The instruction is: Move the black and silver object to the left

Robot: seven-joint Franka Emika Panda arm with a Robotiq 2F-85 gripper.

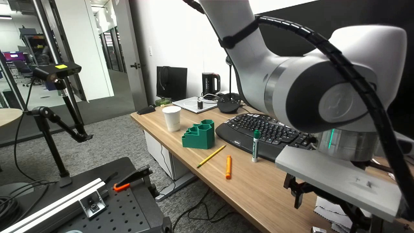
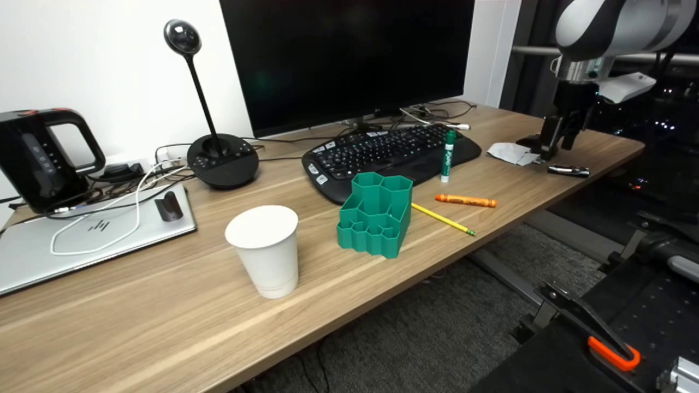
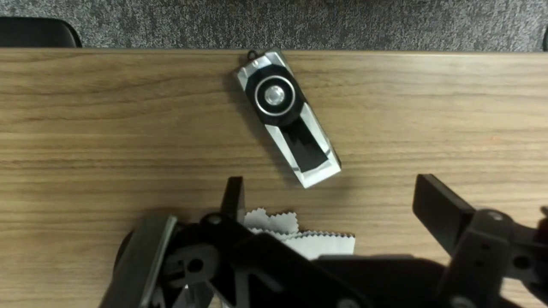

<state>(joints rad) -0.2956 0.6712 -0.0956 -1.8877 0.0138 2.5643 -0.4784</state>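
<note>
- The desk point(image 3: 120, 119) is bounded in the wrist view by a straight edge along the top, past which grey carpet point(image 3: 299, 25) is seen.
- The black and silver stick point(image 3: 296, 130) is set right by that edge, its looped end nearest to it; whether any part hangs over cannot be told.
- Desk wood is shown on either side of the stick and, in an exterior view, between it and the orange crayon point(image 2: 466, 201).
- Farther along the desk, the yellow pencil point(image 2: 445, 220), the green holder point(image 2: 349, 238) and the paper cup point(image 2: 273, 262) are passed in turn; the marker point(image 2: 448, 158) is stood upright just in front of the keyboard point(image 2: 390, 161).
- The gripper point(image 3: 329, 184) is pointed down near the desk, its two fingers spread wide apart.
- The stick is placed between the gripper and the edge, apart from both fingers; it is slanted, its blunt end turned toward the gap.
- A pale cloth point(image 3: 321, 244) is partly hidden under the gripper.
</note>
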